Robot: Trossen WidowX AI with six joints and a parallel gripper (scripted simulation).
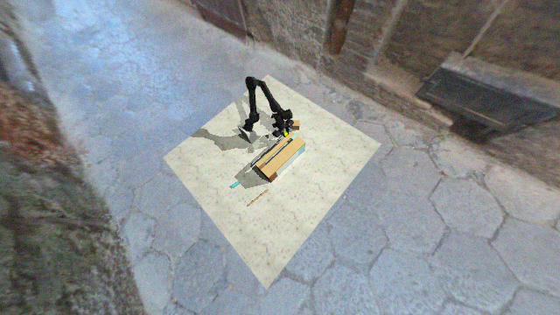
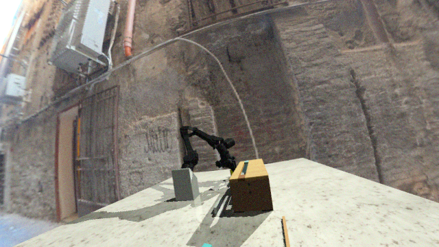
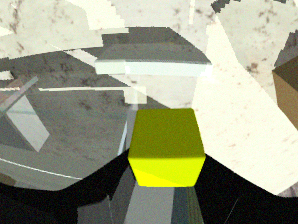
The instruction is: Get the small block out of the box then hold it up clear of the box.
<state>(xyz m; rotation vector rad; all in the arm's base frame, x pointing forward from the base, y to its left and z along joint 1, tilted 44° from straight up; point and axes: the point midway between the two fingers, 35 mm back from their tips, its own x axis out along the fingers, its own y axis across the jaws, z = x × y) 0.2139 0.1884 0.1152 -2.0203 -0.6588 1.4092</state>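
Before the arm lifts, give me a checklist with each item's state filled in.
1. Gripper shut on the yellow block: ok.
2. Block out of the box: ok; it sits by the box's far end in the top view.
3. Block centred between the fingers: ok in the wrist view.
4. Box upright on the table: ok.
5. Block off the table surface: cannot tell.
6. Gripper clear of the box wall: cannot tell.

Yellow block [image 3: 166, 145], tan wooden box [image 2: 251, 186], black arm [image 1: 262, 101], speckled cream table [image 1: 306, 184]
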